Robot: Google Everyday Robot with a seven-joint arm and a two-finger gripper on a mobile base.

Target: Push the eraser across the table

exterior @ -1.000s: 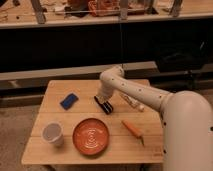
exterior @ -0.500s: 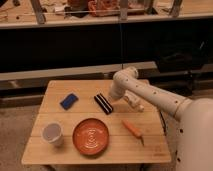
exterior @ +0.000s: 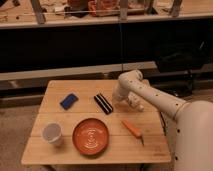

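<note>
Camera view, gripper beside eraser, plate near

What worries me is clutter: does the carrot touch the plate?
Apart. The camera view shows bare table between carrot and plate; the gripper sits beside the eraser.

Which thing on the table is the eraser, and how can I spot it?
Find the wooden table, then the round orange plate near its front edge. Just behind the plate, mid-table, lies the eraser, with the robot's pincer close on its right. It is the only dark bar with pale stripes; the block to its left is plain blue.
</note>
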